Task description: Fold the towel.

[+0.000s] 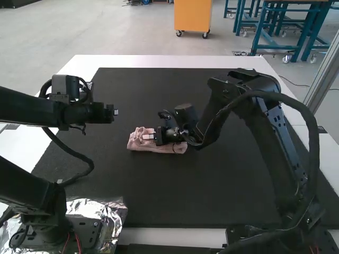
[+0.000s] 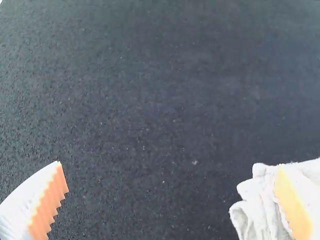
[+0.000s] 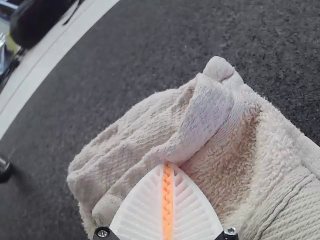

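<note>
Right gripper (image 3: pixel 168 164) clamped on pink terry towel (image 3: pixel 280 165), apparently securing the fold.
Left gripper (image 2: pixel 169 165) has fingers apart over black mat (image 2: pixel 150 100), presumably ready for a second hold.

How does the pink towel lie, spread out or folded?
Folded, though untidily: the towel is a narrow bundle, with layers stacked and one part rumpled on top.

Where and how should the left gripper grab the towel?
I'd pinch the towel at its layered left end in the high view, coming from the left and slightly above. It lies low and bunched on the mat, and that end faces the open left gripper. Mind the right gripper, close by.
</note>
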You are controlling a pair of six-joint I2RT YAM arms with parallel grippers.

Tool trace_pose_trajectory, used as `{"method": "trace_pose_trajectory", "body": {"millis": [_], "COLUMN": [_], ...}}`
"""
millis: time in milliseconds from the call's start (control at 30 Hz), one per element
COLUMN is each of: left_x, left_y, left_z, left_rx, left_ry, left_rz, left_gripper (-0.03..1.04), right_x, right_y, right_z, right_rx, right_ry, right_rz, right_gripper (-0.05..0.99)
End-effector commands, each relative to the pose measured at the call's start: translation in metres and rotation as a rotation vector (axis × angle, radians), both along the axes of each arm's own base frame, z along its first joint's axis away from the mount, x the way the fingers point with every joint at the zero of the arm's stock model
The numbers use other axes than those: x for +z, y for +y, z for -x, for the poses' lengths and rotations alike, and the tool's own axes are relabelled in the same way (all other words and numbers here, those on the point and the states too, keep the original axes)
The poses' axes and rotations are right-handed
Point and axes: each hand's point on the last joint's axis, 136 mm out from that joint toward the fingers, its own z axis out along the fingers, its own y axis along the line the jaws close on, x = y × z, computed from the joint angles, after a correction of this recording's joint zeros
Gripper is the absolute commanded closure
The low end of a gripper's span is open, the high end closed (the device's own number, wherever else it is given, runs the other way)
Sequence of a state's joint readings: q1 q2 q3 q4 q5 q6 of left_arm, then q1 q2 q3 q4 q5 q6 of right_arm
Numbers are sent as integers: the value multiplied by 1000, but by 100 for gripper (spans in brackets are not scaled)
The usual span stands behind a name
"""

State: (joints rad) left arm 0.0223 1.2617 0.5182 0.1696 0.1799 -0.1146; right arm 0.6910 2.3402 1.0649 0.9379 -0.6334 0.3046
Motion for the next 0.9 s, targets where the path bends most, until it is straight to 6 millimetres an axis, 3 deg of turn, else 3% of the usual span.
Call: {"method": "trace_pose_trajectory", "body": {"millis": [0,167,267,367,433,533,600,767,867], "left_x": [17,20,27,43,60,86,107,157,187], "left_y": [2,1,1,1,1,1,1,0,1], "left_z": [-4,-5,-8,-13,-17,-21,-23,-16,-3], "left_rx": [10,8,6,6,7,5,5,4,8], "left_ry": [-52,-63,-72,-95,-126,-166,-201,-291,-354], "left_rz": [9,8,9,7,7,7,6,7,4], "left_gripper": [4,4,4,4,4,4,4,4,4], "right_x": [-4,-5,30,84,127,200,252,365,424], "right_y": [8,7,1,-8,-14,-31,-47,-114,-157], "right_z": [-1,-1,-11,-20,-24,-27,-25,-21,3], "right_rx": [3,-3,-28,-56,-75,-118,-151,-334,-415], "right_ry": [10,20,-2,-40,-58,-129,-193,-461,-570], "right_rz": [-3,5,-27,-75,-111,-157,-197,-242,-276], "right_gripper": [96,96,95,92,75,37,3,1,1]}}
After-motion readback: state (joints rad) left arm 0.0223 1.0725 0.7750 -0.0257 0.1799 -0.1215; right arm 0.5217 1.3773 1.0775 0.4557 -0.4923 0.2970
